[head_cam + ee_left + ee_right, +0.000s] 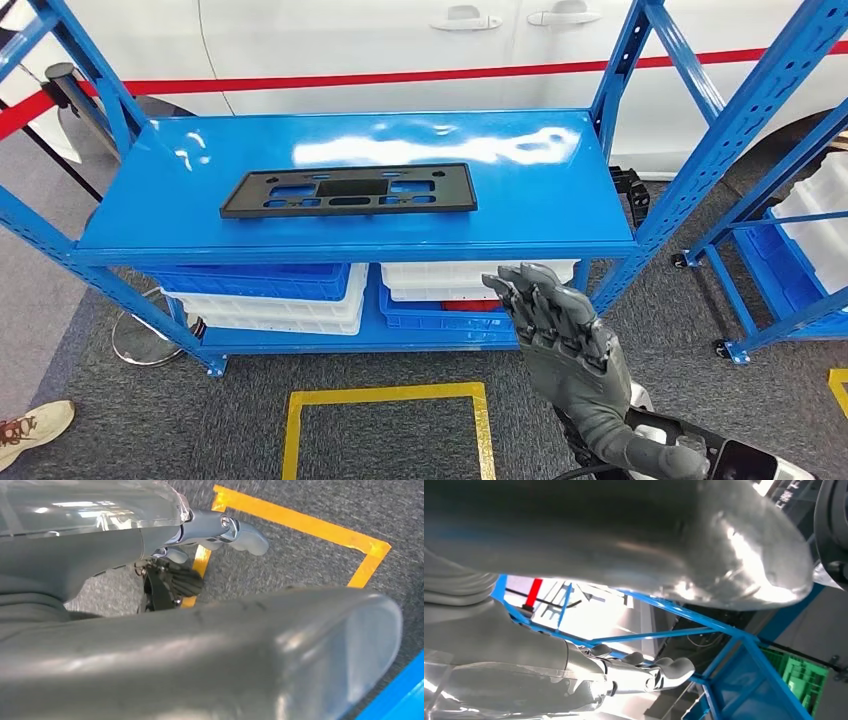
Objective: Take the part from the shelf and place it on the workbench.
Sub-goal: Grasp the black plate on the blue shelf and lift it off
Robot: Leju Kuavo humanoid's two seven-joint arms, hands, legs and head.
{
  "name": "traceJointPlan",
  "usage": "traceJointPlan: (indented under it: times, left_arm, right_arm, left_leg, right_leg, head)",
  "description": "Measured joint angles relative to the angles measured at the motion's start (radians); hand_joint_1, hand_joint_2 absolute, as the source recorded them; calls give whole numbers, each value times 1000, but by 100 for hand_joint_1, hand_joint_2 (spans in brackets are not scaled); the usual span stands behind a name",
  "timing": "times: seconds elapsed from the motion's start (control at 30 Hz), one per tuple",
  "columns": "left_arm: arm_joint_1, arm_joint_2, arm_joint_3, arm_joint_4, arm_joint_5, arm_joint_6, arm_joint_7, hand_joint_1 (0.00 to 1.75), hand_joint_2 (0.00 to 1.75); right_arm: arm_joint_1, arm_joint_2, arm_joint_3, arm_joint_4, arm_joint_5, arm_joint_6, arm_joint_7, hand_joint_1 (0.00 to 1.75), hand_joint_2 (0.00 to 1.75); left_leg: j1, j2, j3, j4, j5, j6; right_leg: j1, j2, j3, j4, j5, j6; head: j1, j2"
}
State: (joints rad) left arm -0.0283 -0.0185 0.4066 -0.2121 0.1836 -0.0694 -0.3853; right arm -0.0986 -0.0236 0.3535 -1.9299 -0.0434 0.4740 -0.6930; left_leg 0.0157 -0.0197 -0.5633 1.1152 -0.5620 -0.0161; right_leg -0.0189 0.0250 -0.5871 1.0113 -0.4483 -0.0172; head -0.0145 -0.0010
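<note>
Right hand: raised before shelf, fingers apart, empty | left hand: grasp indiscernible | part: flat on shelf top.

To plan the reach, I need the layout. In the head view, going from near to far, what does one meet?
Yellow floor square → right hand → blue and white bins on the lower shelf → black part on the blue shelf top → white car behind.
</note>
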Motion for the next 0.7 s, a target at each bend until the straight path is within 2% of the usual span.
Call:
traceJointPlan:
  times: [0.07, 0.1, 0.13, 0.17, 0.2, 0.23, 0.27, 0.3, 0.4, 0.47, 0.5, 0.57, 0.6, 0.63, 0.67, 0.7]
  left_arm:
    - [0, -1, 2, 0, 0, 0, -1, 0, 0]
    - [1, -1, 4, 0, 0, 0, -2, 0, 0]
    - [3, 0, 6, 0, -1, 0, -2, 0, 0]
    - [4, 0, 8, 0, -1, -1, -3, 0, 0]
    - [6, 0, 9, 0, -2, -2, -3, 0, 0]
    - [6, 1, 10, 0, -2, -2, -4, 0, 0]
    - [6, 1, 11, 0, -2, -3, -5, 0, 0]
    - [5, 1, 13, 0, -2, -3, -5, 0, 0]
    - [5, 2, 15, 0, -2, -3, -8, 0, 0]
    - [6, 2, 16, 0, 0, -3, -11, 0, 0]
    - [6, 2, 17, 0, 0, -3, -12, 0, 0]
    - [6, 3, 21, 0, 1, -3, -14, 0, 0]
    - [6, 4, 23, 0, 2, -3, -14, 0, 0]
    - [6, 5, 25, 0, 2, -3, -14, 0, 0]
    - [6, 5, 27, 0, 2, -3, -14, 0, 0]
    - [7, 5, 28, 0, 3, -4, -14, 0, 0]
  right_arm:
    - [-2, -2, 6, 6, -4, 4, 0, 0, 0]
    - [-2, -4, 9, 9, -4, 5, 0, 0, 0]
    - [-3, -5, 11, 12, -4, 6, 0, 0, 0]
    - [-3, -6, 13, 15, -6, 7, 0, 0, 0]
    - [-3, -7, 14, 17, -7, 8, 0, 0, 0]
    - [-4, -7, 16, 19, -8, 9, 0, 0, 0]
    - [-5, -8, 17, 20, -9, 8, 0, 0, 0]
    - [-6, -8, 18, 22, -8, 7, 0, 0, 0]
    - [-7, -9, 20, 24, -5, 3, 0, 0, 0]
    - [-9, -10, 21, 24, -4, 1, 0, 0, 0]
    - [-9, -11, 22, 24, -4, 0, 0, 0, 0]
    - [-9, -14, 23, 27, -4, 0, -1, 0, 0]
    - [-8, -15, 23, 29, -4, 0, -1, 0, 0]
    - [-8, -16, 24, 31, -4, 0, -1, 0, 0]
    - [-8, -16, 24, 32, -4, 0, -1, 0, 0]
    - [-8, -17, 24, 33, -4, 0, -1, 0, 0]
  left_leg:
    - [1, 6, -83, 136, -42, -7]
    - [2, 7, -114, 175, -41, -10]
    - [2, 8, -128, 179, -21, -12]
    - [2, 10, -123, 143, 19, -12]
    - [3, 11, -103, 79, 69, -11]
    - [1, 12, -80, 16, 106, -8]
    - [0, 12, -59, -39, 128, -3]
    - [-2, 12, -47, -70, 133, 3]
    - [-4, 12, -38, -88, 122, 22]
    - [0, 13, -27, -97, 118, 34]
    - [1, 13, -22, -100, 116, 39]
    - [0, 14, -15, -101, 108, 47]
    - [-1, 14, -10, -100, 104, 48]
    - [-1, 13, -3, -100, 98, 48]
    - [-1, 13, 6, -100, 92, 46]
    - [-1, 12, 17, -100, 84, 44]
  right_leg:
    - [1, -7, 12, -1, -11, -6]
    - [2, -9, 19, -1, -16, -7]
    - [2, -9, 27, -1, -23, -6]
    - [2, -9, 36, 0, -30, -5]
    - [2, -9, 46, 1, -37, -3]
    - [4, -9, 54, 2, -46, 1]
    - [5, -8, 59, 5, -53, 6]
    - [7, -8, 60, 6, -58, 11]
    - [7, -10, 62, 5, -67, 27]
    - [5, -13, 47, 46, -90, 36]
    - [4, -15, 21, 96, -111, 40]
    - [3, -17, -58, 227, -154, 44]
    - [3, -17, -92, 272, -158, 45]
    - [3, -18, -110, 285, -143, 45]
    - [3, -18, -111, 262, -109, 44]
    - [3, -19, -94, 206, -63, 41]
  head:
    - [-1, 0]
    - [-1, 0]
    - [-2, 0]
    - [-2, 0]
    - [-2, 0]
    - [-1, 0]
    - [-1, 0]
    - [-1, 0]
    - [0, 0]
    - [0, 0]
    - [0, 0]
    - [0, 0]
    - [0, 0]
    - [0, 0]
    - [0, 0]
    - [0, 0]
